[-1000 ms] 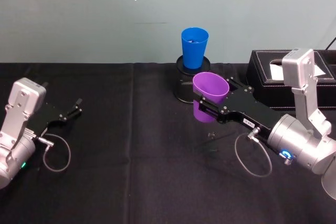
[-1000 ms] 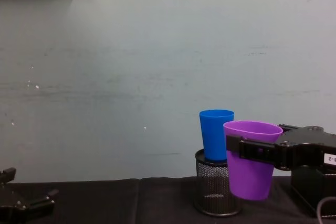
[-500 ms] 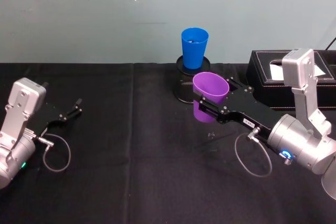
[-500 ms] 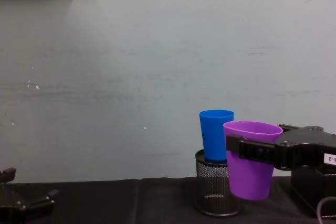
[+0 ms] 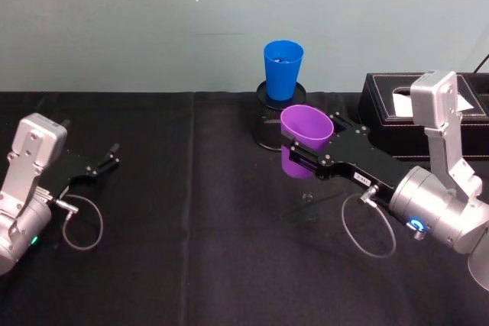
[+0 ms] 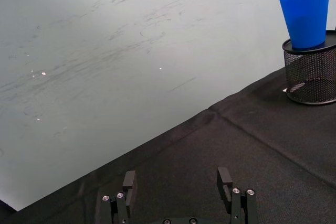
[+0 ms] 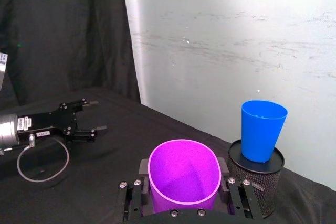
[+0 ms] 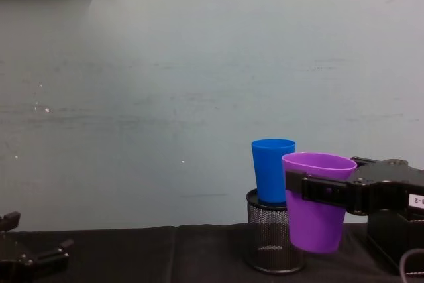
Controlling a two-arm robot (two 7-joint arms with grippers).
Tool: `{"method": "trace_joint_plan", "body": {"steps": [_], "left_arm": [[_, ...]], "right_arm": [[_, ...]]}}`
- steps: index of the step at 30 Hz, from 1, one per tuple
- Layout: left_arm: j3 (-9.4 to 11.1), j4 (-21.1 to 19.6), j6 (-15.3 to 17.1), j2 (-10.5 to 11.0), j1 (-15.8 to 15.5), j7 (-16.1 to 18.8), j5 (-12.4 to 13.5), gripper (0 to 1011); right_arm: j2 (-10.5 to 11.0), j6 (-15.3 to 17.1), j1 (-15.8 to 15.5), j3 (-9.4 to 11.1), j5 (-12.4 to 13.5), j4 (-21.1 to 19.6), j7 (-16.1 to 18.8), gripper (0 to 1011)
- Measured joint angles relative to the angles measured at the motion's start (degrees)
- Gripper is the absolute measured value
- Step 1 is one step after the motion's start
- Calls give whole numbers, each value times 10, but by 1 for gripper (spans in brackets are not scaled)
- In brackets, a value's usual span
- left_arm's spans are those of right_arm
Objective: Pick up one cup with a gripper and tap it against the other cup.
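The purple tumbler [image 5: 306,137] is pictured clamped just below its rim in the right claw [image 5: 302,158], held upright and, judging by the chest view, clear of the black-clothed desk [image 5: 191,227], right of the middle and toward the far edge. Just beyond it, and not touching it, the blue tumbler [image 5: 282,69] stands at the top of a black wire-mesh cylinder [image 5: 265,126] close to the far edge. Whether it rests on the cylinder or is sunk a little into it cannot be told. A black box [image 5: 382,101] is set toward the far right corner. The left claw [image 5: 103,164] is parked near the left edge, spread wide and grasping nothing. The step in hand is judged to be the approach to the tap, with no contact yet made. Since the blue tumbler is perched high and looks light, a short, slow nudge toward the far edge is called for. The purple tumbler would best be raised first, so that plastic wall meets plastic wall and not the mesh below. The grip should be kept firm but not crushing, and the move stopped at first touch, lest the blue tumbler be knocked from its perch.
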Motion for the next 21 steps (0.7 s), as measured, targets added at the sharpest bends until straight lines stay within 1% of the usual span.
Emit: {"method": "trace_joint_plan", "body": {"steps": [3, 6, 10, 13, 14, 17, 18, 21], "left_arm": [[0, 0, 0, 0, 0, 0, 0, 1000], [0, 0, 0, 0, 0, 0, 0, 1000], [0, 0, 0, 0, 0, 0, 0, 1000], [0, 0, 0, 0, 0, 0, 0, 1000], [0, 0, 0, 0, 0, 0, 0, 1000], [0, 0, 0, 0, 0, 0, 0, 1000], [0, 0, 0, 0, 0, 0, 0, 1000], [0, 0, 0, 0, 0, 0, 0, 1000]], "right_arm": [[1, -1, 0, -2, 0, 0, 0, 731], [0, -2, 5, -8, -5, 8, -3, 731], [-10, 0, 20, -14, -12, 26, -14, 731], [-22, 3, 38, -18, -19, 48, -23, 731], [-30, 4, 47, -20, -21, 59, -26, 731], [-41, 5, 64, -22, -24, 77, -31, 731], [-49, 6, 75, -23, -26, 90, -33, 731], [-62, 8, 93, -26, -30, 113, -36, 731]]}}
